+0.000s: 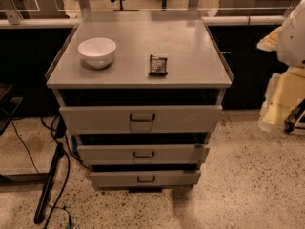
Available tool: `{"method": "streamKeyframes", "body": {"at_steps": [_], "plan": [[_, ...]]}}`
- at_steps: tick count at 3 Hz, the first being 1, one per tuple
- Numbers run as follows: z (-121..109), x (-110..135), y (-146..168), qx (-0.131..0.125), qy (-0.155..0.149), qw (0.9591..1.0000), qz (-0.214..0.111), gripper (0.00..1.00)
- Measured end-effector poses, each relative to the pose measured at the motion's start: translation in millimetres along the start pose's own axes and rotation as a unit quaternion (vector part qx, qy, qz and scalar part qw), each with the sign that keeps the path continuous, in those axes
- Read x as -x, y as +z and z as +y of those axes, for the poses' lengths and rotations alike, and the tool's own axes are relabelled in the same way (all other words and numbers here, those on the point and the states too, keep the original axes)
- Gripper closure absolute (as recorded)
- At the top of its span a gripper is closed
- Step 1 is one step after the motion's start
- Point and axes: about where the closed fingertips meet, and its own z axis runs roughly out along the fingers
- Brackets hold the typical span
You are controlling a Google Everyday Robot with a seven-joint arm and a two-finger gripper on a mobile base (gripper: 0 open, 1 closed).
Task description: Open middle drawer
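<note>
A grey metal cabinet stands in the middle of the camera view with three drawers stacked in its front. The middle drawer (143,154) has a low grey front and a small dark pull handle (143,154) at its centre. A dark gap shows above its front, and its interior is hidden. The taller top drawer (140,119) is above it and the narrower bottom drawer (145,179) is below it. My open gripper shows at the right edge, far from the drawers.
A white bowl (97,51) and a dark snack packet (157,65) lie on the cabinet top (190,46). Black cables and a stand (50,185) lie on the floor to the left. A yellowish finger of my gripper shows at the right. Speckled floor lies in front.
</note>
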Motion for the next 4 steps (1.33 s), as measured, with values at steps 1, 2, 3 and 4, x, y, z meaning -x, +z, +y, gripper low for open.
{"method": "streamKeyframes", "body": {"at_steps": [1,2,3,4], "plan": [[0.0,0.0,0.0,0.0,0.0,1.0,0.0,0.0],[-1.1,2.2,32.4,0.018,-0.013,0.9998,-0.001,0.0],[-1.2,2.2,32.6,0.018,-0.012,0.9998,-0.001,0.0],[1.4,5.0,32.3,0.014,-0.01,0.9998,-0.011,0.0]]}}
